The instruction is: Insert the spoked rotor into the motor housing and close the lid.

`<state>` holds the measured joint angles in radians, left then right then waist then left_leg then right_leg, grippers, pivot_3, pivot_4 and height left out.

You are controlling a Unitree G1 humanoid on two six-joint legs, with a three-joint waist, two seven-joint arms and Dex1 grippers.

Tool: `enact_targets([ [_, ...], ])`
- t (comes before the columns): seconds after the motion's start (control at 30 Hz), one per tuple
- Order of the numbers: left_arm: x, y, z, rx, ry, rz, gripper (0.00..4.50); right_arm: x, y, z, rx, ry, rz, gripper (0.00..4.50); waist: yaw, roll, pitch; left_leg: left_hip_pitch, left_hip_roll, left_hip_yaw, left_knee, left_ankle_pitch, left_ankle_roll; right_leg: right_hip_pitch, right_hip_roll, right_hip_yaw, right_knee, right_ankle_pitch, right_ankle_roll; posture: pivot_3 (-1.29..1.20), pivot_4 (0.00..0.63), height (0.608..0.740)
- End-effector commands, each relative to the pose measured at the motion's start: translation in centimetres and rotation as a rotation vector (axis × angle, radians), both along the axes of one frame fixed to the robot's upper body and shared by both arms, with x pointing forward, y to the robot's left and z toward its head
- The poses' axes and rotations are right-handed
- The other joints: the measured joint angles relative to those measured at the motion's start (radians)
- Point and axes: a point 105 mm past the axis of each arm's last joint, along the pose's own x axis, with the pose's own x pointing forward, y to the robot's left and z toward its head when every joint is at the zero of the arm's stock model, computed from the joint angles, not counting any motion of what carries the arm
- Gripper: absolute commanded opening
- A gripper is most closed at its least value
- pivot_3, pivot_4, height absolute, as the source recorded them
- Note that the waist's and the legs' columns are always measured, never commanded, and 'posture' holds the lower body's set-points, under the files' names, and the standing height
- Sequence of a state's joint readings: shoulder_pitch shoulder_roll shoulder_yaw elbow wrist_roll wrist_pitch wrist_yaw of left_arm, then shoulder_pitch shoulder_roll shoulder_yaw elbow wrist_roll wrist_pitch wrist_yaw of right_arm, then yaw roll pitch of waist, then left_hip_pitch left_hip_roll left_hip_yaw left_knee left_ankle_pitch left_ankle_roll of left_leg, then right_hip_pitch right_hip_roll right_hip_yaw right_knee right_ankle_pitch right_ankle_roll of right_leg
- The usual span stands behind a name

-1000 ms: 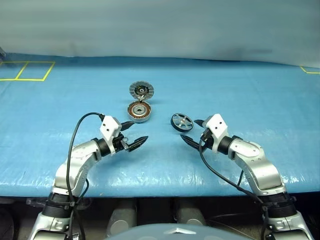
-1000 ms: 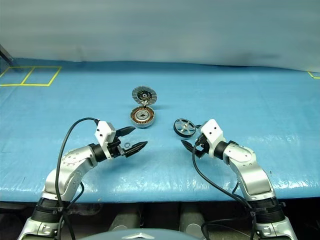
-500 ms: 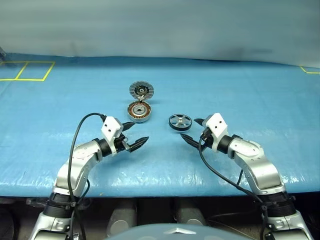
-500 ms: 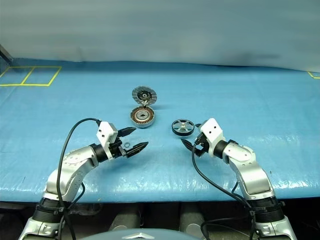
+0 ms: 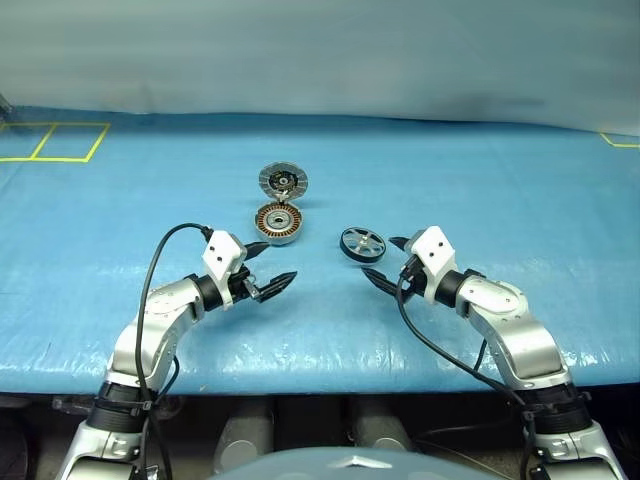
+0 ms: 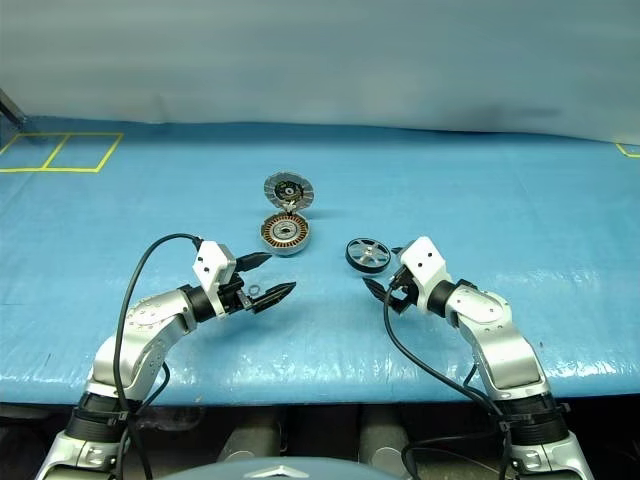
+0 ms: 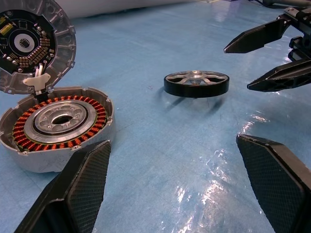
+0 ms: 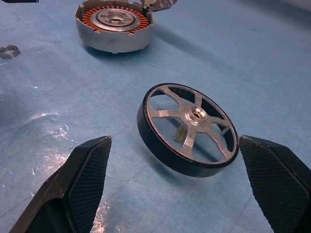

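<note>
The spoked rotor [image 5: 361, 244] lay on the blue counter [image 5: 500, 200] just ahead of the right end effector [image 5: 384, 262], fingers spread and empty. The left end effector [image 5: 268, 264], likewise spread and empty, was farther off, nearer the motor housing [image 5: 278, 222].

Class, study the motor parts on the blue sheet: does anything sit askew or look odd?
Yes. The spoked rotor sits tilted, one edge lifted off the blue sheet, seemingly propped on a stub beneath its hub. A small loose ring lies apart near the motor housing.

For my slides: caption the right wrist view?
Open right gripper frames the spoked rotor; motor housing beyond.
</note>
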<state>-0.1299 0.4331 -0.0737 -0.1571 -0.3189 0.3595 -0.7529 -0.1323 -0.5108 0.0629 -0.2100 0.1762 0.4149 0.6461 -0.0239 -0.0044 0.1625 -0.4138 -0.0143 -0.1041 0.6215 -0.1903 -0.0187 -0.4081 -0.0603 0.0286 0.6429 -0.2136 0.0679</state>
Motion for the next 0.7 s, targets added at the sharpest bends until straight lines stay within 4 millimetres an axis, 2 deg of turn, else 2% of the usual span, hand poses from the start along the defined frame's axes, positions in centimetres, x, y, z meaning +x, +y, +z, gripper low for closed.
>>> enact_targets([
  [0.03,0.6,0.1,1.1,0.033,-0.055,-0.013,4.5,0.0,0.5,1.1,0.008,-0.055,0.019,4.47,0.0,0.0,0.0,0.0,0.0,0.0,0.0,0.0,0.0,0.0,0.0,0.0,0.0,0.0,0.0,0.0,0.15,0.74],
  [0.17,1.9,0.1,1.9,0.14,-0.093,-0.062,4.5,0.1,0.8,1.1,0.011,-0.056,0.026,4.47,0.001,0.0,0.0,0.0,0.0,0.0,0.001,0.0,0.0,0.0,0.0,0.0,0.001,0.0,0.0,0.0,0.15,0.74],
  [0.3,4.1,0.2,2.7,0.437,-0.154,-0.183,4.5,0.0,1.1,0.9,0.013,-0.058,0.034,4.47,0.002,-0.001,0.0,0.0,0.0,0.0,0.001,0.0,0.0,0.0,0.001,0.0,0.0,0.0,0.0,0.0,0.15,0.74],
  [0.43,6.9,0.3,4.8,0.747,-0.233,-0.284,4.5,0.1,1.4,0.9,0.01,-0.057,0.049,4.47,0.001,-0.002,0.001,-0.001,0.0,0.0,0.001,0.0,0.0,0.0,0.001,0.0,0.0,0.001,0.001,0.0,0.15,0.74],
  [0.57,9.7,0.0,7.9,1.04,-0.29,-0.372,4.5,0.2,1.5,1.1,0.01,-0.058,0.064,4.47,-0.002,-0.004,0.003,-0.002,-0.001,0.0,0.0,0.0,0.0,-0.001,0.001,0.0,-0.001,0.002,0.003,0.0,0.15,0.74],
  [0.63,10.4,-1.1,9.1,1.124,-0.298,-0.441,4.5,0.2,1.5,1.1,0.005,-0.058,0.07,4.47,-0.002,-0.006,0.005,-0.003,-0.001,0.0,0.0,0.0,0.0,-0.002,0.001,0.0,0.0,0.002,0.003,0.0,0.15,0.74],
  [0.7,10.7,-1.3,9.3,1.26,-0.292,-0.518,4.5,0.1,1.5,1.3,-0.004,-0.058,0.08,4.47,-0.003,-0.006,0.005,-0.004,-0.001,0.0,0.0,0.0,0.001,-0.002,0.001,0.0,-0.001,0.001,0.004,0.0,0.15,0.74],
])
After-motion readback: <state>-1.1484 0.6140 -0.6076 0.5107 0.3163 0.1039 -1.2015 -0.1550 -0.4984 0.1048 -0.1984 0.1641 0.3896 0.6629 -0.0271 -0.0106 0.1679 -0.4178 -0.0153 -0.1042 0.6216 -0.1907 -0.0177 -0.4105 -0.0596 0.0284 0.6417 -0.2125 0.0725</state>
